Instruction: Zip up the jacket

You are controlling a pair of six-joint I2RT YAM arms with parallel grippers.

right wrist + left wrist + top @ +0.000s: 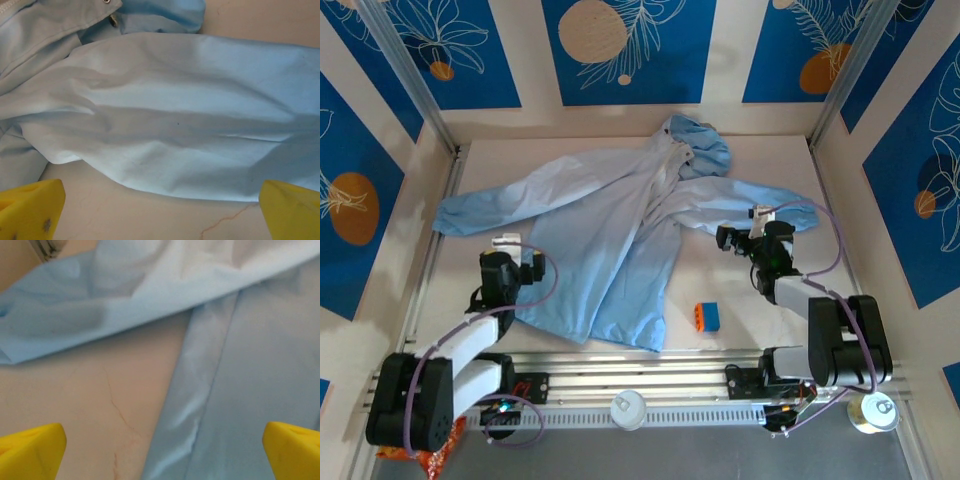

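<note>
Jacket, light blue, hooded: spread flat mid-table; hood at the far side, sleeves out to either side, hem toward the arm bases.
Left gripper: jaws wide apart, holding nothing; over the jacket's side edge below the left-hand sleeve; yellow fingertips frame fabric and bare table.
Right gripper: jaws fully spread, empty; just above the right-hand sleeve; yellow fingertips flank the sleeve's near edge.
Orange-and-blue block: on the table near the hem, clear of the fabric.

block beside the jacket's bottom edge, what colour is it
The block is half orange, half blue; top view shows it best.
</note>
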